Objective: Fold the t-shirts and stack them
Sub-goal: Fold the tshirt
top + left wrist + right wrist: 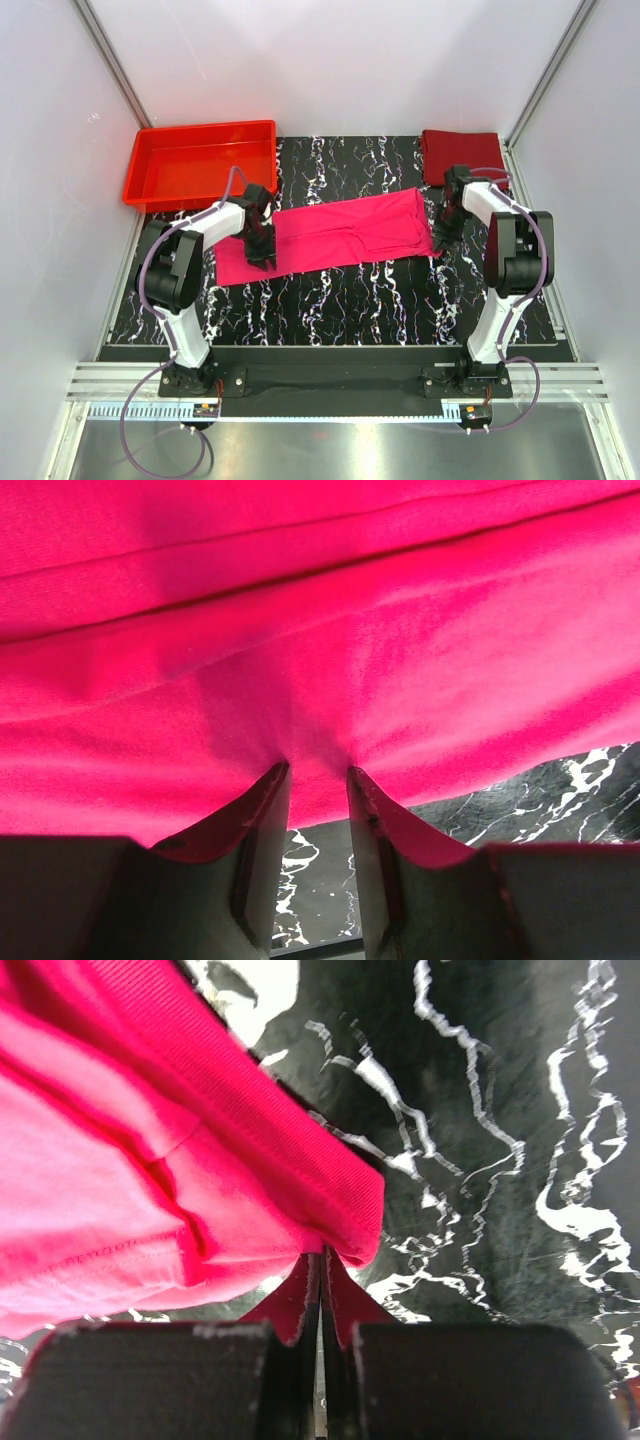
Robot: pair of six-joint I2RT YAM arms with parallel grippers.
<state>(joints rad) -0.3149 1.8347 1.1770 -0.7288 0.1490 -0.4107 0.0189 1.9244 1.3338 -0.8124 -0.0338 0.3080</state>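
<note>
Meeting white walls, marbled tabletop bears pink t-shirt.

Plain white walls are closing in the space on three sides, with slanted aluminium posts running up along the back corners. A black tabletop veined with white marbling is lying under soft, even light that is casting only faint shadows. Along the near edge a ribbed aluminium rail is running across, and a brushed metal surface below it is giving back a dull, blurred reflection.
</note>
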